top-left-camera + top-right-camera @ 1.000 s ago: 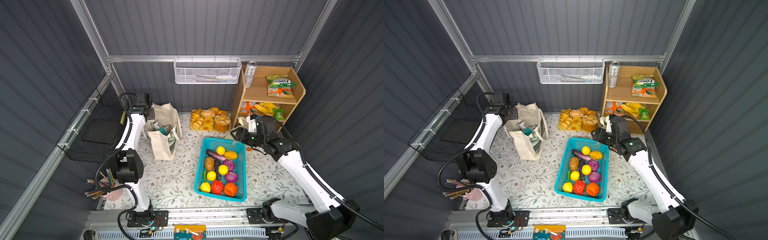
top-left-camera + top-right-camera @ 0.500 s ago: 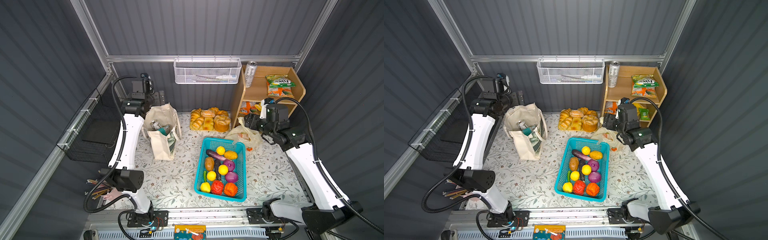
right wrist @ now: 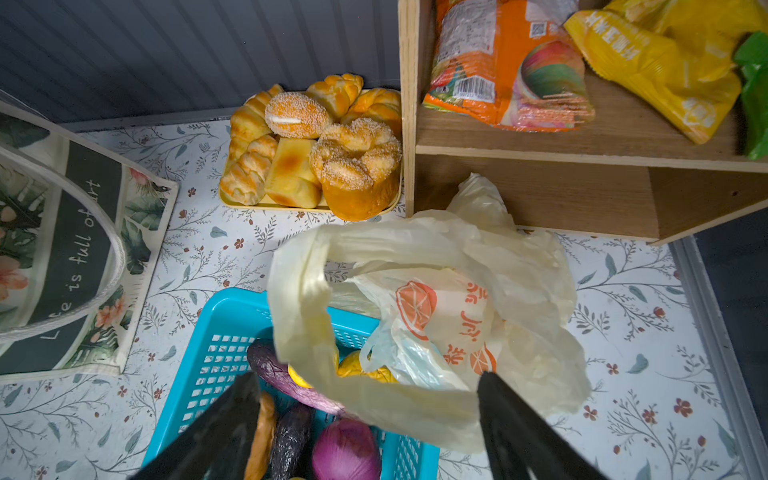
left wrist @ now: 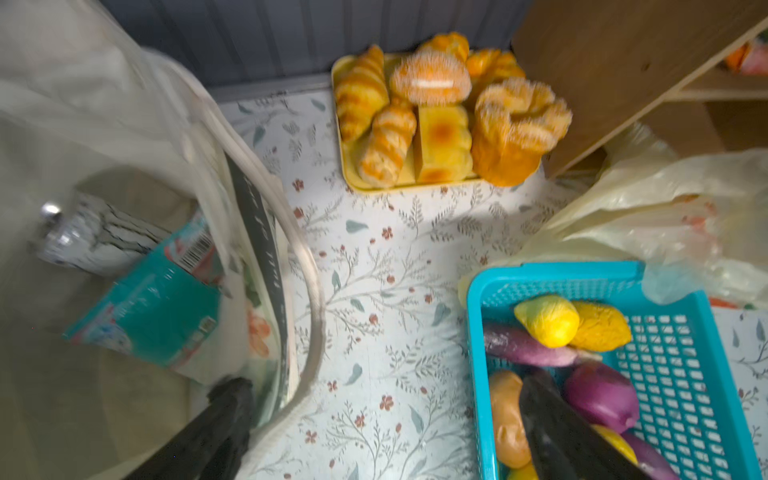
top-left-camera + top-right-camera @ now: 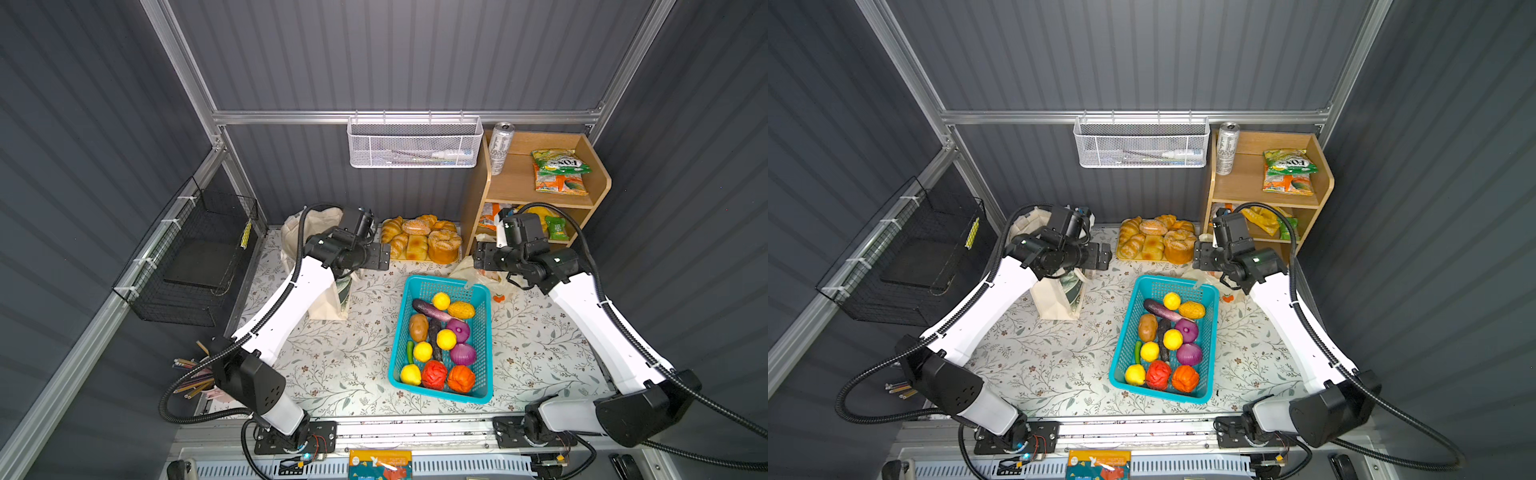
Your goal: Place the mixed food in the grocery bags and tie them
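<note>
Right gripper [image 3: 368, 378] spread wide — plastic bag [image 3: 457, 257] slumped just beneath, left gripper [image 4: 384, 378] spread beside canvas tote [image 4: 104, 116]

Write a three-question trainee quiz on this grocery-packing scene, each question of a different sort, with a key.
1. True or false: the cream canvas tote bag already holds a silver-white drink can and a teal snack packet.
2. Where does the thin pale-yellow plastic bag lie? A) partly over a corner of the turquoise mesh plastic basket; B) inside the tote; C) flat underneath the tote.
3. Fill in: the jaws of the left gripper and right gripper both stand ____.
Key: 1 true; 2 A; 3 open.
</note>
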Robot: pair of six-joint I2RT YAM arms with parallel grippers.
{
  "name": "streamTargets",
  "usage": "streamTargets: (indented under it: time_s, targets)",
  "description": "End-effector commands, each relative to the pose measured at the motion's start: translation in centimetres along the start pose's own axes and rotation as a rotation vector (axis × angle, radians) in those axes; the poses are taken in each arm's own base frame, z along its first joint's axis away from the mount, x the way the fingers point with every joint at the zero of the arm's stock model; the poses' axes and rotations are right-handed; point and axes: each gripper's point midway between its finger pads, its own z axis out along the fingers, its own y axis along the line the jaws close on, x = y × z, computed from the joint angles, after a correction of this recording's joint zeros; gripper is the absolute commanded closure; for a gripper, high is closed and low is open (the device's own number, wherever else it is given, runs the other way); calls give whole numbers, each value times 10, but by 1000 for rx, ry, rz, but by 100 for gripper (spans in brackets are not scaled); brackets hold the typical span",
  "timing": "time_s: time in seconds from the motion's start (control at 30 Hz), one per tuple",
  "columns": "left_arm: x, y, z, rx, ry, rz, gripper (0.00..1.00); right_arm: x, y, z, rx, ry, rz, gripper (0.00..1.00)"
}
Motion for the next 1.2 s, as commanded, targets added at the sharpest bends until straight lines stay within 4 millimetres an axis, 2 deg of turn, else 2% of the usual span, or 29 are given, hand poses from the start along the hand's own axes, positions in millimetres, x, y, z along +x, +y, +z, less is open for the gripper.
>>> streamTargets:
  time_s: [0.0, 0.13, 0.23, 0.33, 0.4, 0.43, 0.57, 0.77, 0.93, 1.03, 1.17]
  targets:
    - [18, -13, 2, 51, 33, -29, 0, -2, -12, 7, 73, -16, -19, 18]
    - [59, -19, 31, 77, 152, -35, 0, -5, -24, 17, 127, -27, -16, 22]
    - [95, -28, 52, 120, 246, -45, 0, -10, -27, 19, 116, -39, -5, 34]
    - [119, -36, 62, 166, 306, -61, 0, -20, -30, 14, 113, -56, -11, 63]
    - [129, -42, 64, 203, 323, -77, 0, -28, -30, 8, 108, -76, -17, 93]
    - [132, -45, 65, 217, 330, -87, 0, -32, -30, 5, 107, -84, -22, 100]
    - [148, -57, 69, 263, 356, -110, 0, -58, -26, -26, 84, -163, -27, 100]
    - [162, -80, 75, 334, 375, -141, 0, -123, -10, -118, -19, -385, -3, 100]
    - [166, -113, 80, 422, 378, -151, 0, -167, 3, -176, -97, -528, 2, 100]
    - [168, -134, 83, 459, 382, -153, 0, -189, 10, -195, -136, -590, 8, 100]
    - [166, -160, 90, 506, 373, -160, 0, -207, 21, -198, -195, -619, 21, 100]
